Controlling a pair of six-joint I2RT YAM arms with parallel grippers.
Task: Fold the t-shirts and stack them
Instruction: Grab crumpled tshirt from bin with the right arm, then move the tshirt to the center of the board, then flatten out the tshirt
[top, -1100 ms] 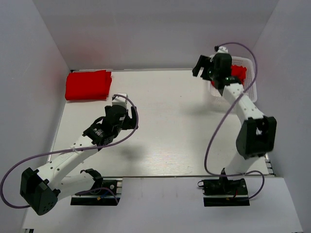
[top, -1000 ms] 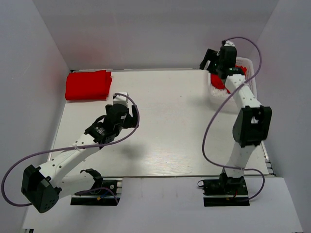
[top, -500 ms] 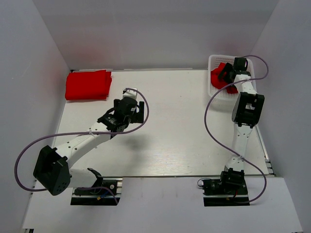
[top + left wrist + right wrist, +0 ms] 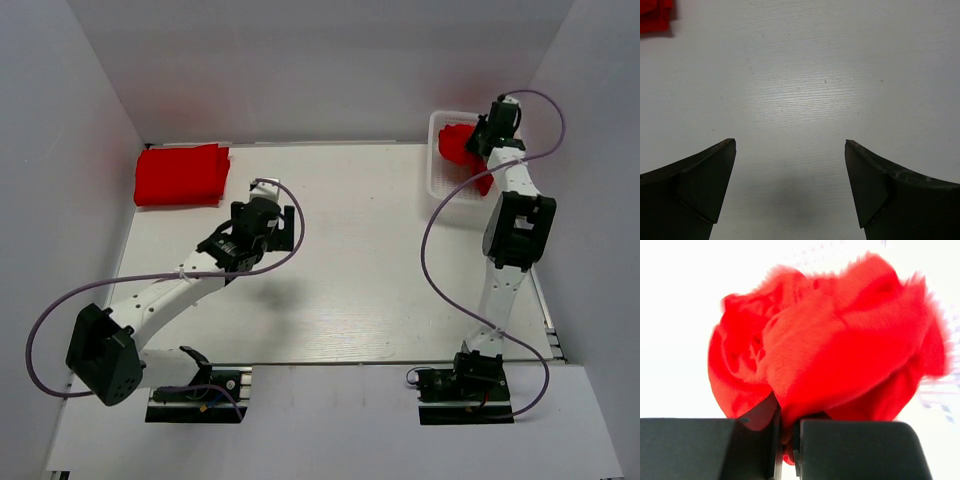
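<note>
Item: next t-shirt being taken from the basket.
Right gripper [image 4: 786, 424] jaws pinch the crumpled t-shirt [image 4: 840, 355] at the white basket [image 4: 437, 185]. Left gripper [image 4: 790, 147] is spread and empty over the table [image 4: 360, 280]. Folded t-shirts [image 4: 182, 174] lie far left. Next, likely: carry it out and spread it flat.

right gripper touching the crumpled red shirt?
Touching. Right wrist view: the right gripper has its jaws pinched on a fold of the crumpled t-shirt, cloth between them.

The table [image 4: 380, 260] lies open between the arms, and my left pincer [image 4: 790, 144], jaws apart, has room on every side. The folded t-shirts [image 4: 181, 175] block the far left corner. The basket [image 4: 436, 186] and right wall [image 4: 590, 150] hem in my right pincer [image 4: 786, 426], clamped on a crumpled t-shirt [image 4: 830, 355].
</note>
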